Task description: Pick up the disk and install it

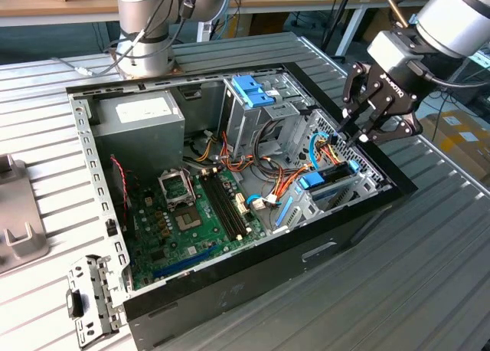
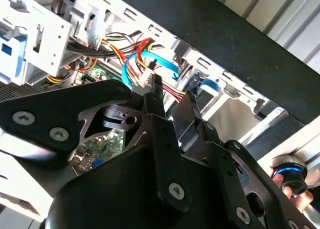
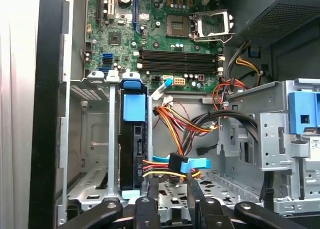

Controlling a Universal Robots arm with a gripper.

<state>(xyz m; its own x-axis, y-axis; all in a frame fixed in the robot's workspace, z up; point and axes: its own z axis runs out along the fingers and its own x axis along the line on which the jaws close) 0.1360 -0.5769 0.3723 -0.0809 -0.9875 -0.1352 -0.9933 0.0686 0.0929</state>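
Observation:
The disk (image 1: 331, 181) stands on edge in the drive bay at the front corner of the open computer case (image 1: 230, 290), on the exterior view's right. In the first wrist view the disk (image 3: 134, 149) is a dark slab between metal bay walls, with its light blue carrier tab on top. My gripper (image 1: 342, 135) hangs just above the bay, a little beside the disk. Its fingertips (image 3: 152, 185) are a small gap apart and hold nothing. They sit right by a black and blue cable plug (image 3: 179, 164) and its bundle of coloured wires. The gripper (image 2: 172, 91) points into the case.
A grey power-supply box (image 1: 142, 117) fills the case's far corner. A metal drive cage with a blue bracket (image 1: 251, 90) stands beside the bay. The motherboard (image 1: 191, 213) lies on the case floor. A loose metal bracket (image 1: 92, 297) lies on the slatted table. A hand (image 2: 295, 191) holds a blue-ringed device.

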